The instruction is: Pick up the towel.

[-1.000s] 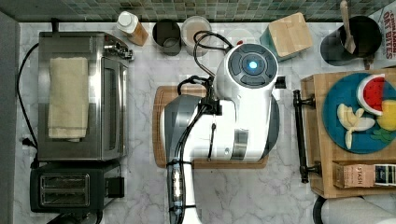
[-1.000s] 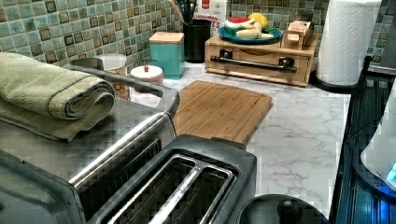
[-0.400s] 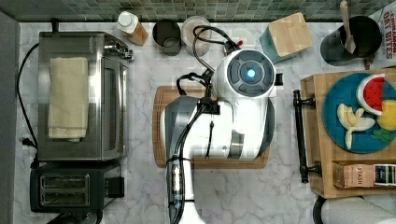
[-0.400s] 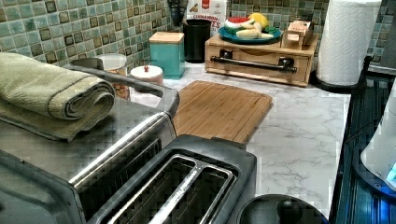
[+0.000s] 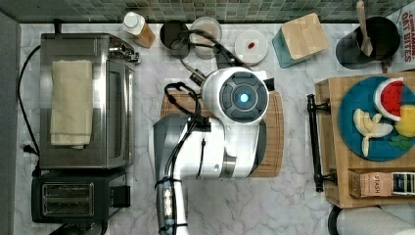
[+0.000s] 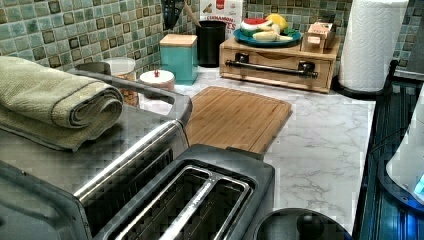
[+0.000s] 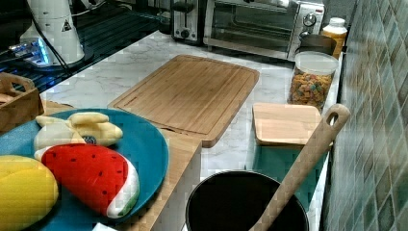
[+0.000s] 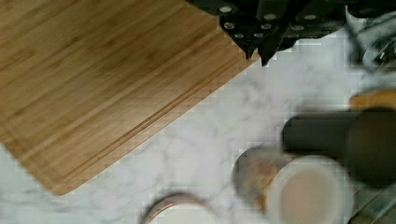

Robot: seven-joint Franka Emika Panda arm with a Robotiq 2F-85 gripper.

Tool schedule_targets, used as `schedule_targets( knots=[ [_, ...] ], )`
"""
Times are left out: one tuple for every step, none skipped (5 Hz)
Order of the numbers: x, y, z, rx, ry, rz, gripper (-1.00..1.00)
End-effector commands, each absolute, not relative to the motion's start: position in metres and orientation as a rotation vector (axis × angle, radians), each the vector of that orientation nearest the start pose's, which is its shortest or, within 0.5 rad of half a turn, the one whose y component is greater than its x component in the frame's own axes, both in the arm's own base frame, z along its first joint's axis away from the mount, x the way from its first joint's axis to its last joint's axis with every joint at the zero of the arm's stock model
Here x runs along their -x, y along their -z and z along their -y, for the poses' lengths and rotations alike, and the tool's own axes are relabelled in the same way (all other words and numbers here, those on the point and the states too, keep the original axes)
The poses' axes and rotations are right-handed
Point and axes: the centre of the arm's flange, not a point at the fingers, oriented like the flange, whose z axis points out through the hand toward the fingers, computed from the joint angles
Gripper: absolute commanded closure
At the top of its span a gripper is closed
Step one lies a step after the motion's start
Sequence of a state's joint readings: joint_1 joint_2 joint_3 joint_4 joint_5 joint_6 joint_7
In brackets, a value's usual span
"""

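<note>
towel nubby beige, folded long on steel toaster oven; gripper finger state unclear.

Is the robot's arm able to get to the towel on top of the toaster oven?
Probably yes. The towel lies bare on top of the toaster oven, nothing over it. The arm is above the cutting board, to the top view's right, with open counter between.

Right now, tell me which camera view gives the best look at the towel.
The top view: the towel lies in full outline, a long folded rectangle on the toaster oven. The left view shows it close but cut off at the picture's edge, with its rolled fold plain to see. The right view shows the oven's front.
</note>
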State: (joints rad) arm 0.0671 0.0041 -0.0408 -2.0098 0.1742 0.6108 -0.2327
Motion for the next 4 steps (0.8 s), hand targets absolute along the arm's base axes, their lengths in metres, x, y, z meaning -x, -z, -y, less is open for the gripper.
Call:
schedule_targets(
  knots=[
    [-0.536,-0.538,-0.129,2.762,0.414,-0.389,-1.0],
    [-0.539,-0.53,-0.146,2.705,0.313,-0.229,-1.0],
    [-0.542,-0.525,-0.169,2.655,0.282,-0.077,-1.0],
    [-0.542,-0.519,-0.193,2.603,0.261,0.039,-1.0]
  ],
)
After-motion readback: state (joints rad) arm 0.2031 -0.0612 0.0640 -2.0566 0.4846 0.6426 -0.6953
